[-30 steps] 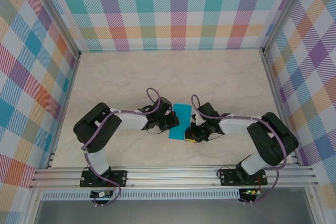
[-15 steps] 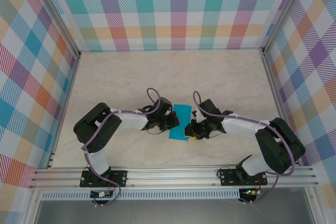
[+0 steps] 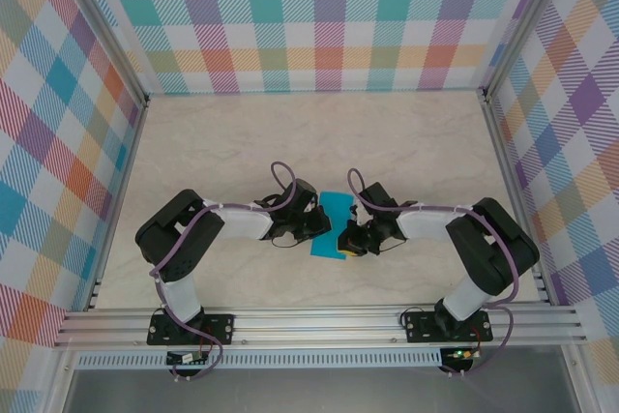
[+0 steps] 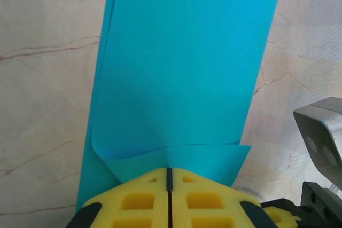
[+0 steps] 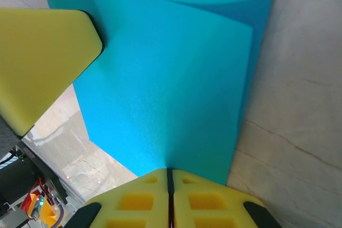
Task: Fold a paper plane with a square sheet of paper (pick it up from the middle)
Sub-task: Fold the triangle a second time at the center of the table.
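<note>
so that the folded layers lie aligned, i judge, my left gripper [image 4: 169, 179] pinches the square sheet of paper [image 4: 181, 68] near the middle of its left edge. my right gripper [image 5: 170, 177] clamps its opposite edge, likely bracing.

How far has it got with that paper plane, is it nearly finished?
Early days, I'd say. Done: the teal sheet of paper shows as a narrow rectangle with layers doubled over, so at least one fold is in. In hand: the left gripper and right gripper are each shut on an edge of it. Left: no pointed nose or wings yet.
</note>
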Robot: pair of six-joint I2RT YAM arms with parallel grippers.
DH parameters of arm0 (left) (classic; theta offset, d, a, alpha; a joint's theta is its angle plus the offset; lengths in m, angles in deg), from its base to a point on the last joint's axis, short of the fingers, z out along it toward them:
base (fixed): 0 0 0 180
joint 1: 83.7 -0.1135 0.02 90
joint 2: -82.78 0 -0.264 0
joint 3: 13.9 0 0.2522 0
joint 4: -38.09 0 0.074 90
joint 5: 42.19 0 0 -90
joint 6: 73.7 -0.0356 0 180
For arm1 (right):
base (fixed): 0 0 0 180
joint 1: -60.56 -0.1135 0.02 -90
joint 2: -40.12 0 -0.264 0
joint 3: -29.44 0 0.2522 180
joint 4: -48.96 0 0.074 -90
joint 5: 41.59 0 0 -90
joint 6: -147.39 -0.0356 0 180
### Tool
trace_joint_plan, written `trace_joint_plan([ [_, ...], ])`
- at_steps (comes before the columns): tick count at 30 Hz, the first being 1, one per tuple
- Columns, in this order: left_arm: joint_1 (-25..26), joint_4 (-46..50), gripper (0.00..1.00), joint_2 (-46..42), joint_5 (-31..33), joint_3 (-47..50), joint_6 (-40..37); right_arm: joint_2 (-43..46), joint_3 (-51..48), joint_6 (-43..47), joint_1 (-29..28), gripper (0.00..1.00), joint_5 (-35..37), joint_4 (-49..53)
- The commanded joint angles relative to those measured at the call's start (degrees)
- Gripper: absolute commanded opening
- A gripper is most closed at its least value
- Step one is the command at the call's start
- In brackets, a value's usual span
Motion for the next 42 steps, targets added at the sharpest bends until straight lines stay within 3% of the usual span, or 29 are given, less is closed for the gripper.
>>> trace_joint_plan([
  [1, 0.9, 2.7, 0.11, -2.4, -1.5, -1.2, -2.3, -1.6, -3.1, -0.9, -0.5, 0.07, 2.5, 0.5],
  [8, 1.3, -1.5, 0.11, -4.7, -4.1, -0.1, 1.2, -1.3, -2.4, -0.8, -0.5, 0.06, 3.1, 1.3],
  [16, 2.0, -4.0, 0.11, -1.4, -3.9, 1.2, 2.0, -1.4, -2.4, -0.6, -0.5, 0.06, 3.7, 2.4],
  [25, 1.5, -1.8, 0.07, 0.5, 4.5, 2.5, -0.6, -1.3, -3.4, 0.1, -0.5, 0.06, 4.1, 3.3],
  [42, -5.3, -2.7, 0.10, 0.5, 3.3, 2.4, -3.5, -1.1, -3.8, 1.6, -0.4, 0.06, 3.9, 4.2],
])
